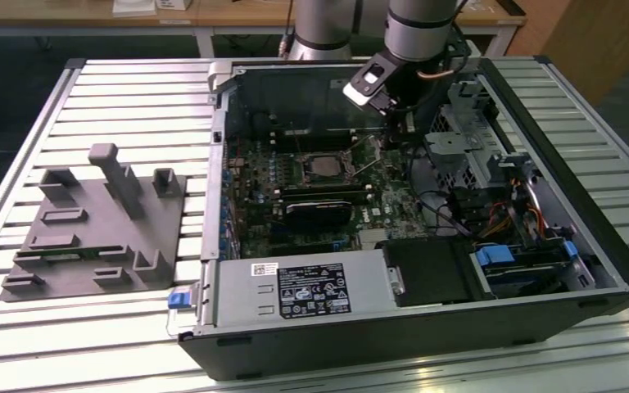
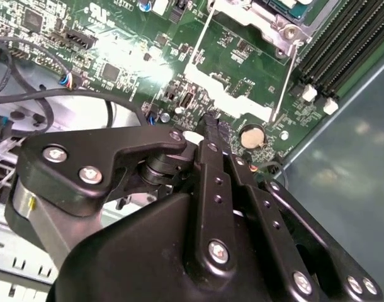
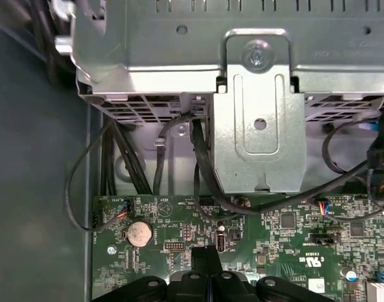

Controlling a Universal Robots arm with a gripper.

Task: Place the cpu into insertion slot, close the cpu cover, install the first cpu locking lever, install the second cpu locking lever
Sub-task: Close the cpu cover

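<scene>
Your gripper (image 1: 396,139) hung inside the open computer case (image 1: 402,340). The case lay on the slatted bench (image 1: 128,90) toward the exterior view's right edge, and a grey plastic fixture (image 1: 96,229) sat on the bench beside it. In both wrist views the jaws were closed against each other with nothing between them. The fingertips (image 2: 211,133) were low over the green circuit board (image 3: 280,245), near a round coin battery (image 2: 253,136). You had the cpu (image 1: 323,166) already sitting in the insertion slot (image 1: 297,165), a dull grey square inside the silver rim. The slot was toward the far edge of the board, just beside the long black memory slots (image 2: 343,44). The gripper stood near the slot on the exterior view's right, apart from it. In the second wrist view the cpu cover (image 2: 226,91) showed as a bright silver plate just ahead of the fingertips, flanked by two thin lever rods (image 2: 201,38). You could not tell whether the cover or the rods were latched.
</scene>
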